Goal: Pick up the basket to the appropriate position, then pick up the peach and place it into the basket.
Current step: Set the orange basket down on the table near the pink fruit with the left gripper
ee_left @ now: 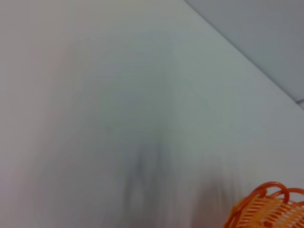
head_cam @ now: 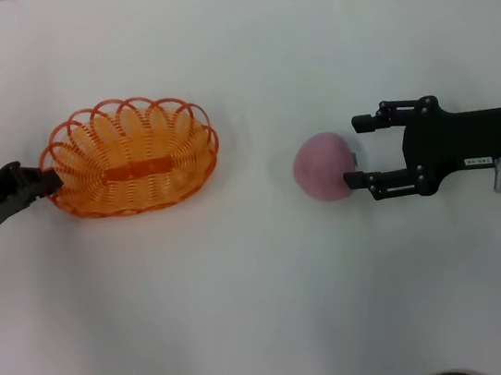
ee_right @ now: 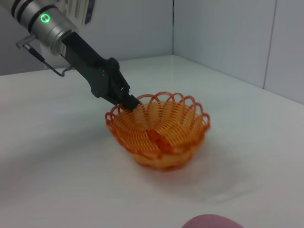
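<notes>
Pink and matte, the peach (head_cam: 322, 167) sits on the white bench (head_cam: 269, 315), right of centre, the right gripper (head_cam: 355, 150) with jaws spread around its near side. Judged well done, the close should centre on the fruit's widest part — gently, so it doesn't roll. One orange plastic basket (head_cam: 130, 155) rests well apart to the left, its rim pinched by the left gripper (head_cam: 50, 184). Count: one peach, one basket, two grippers.
</notes>
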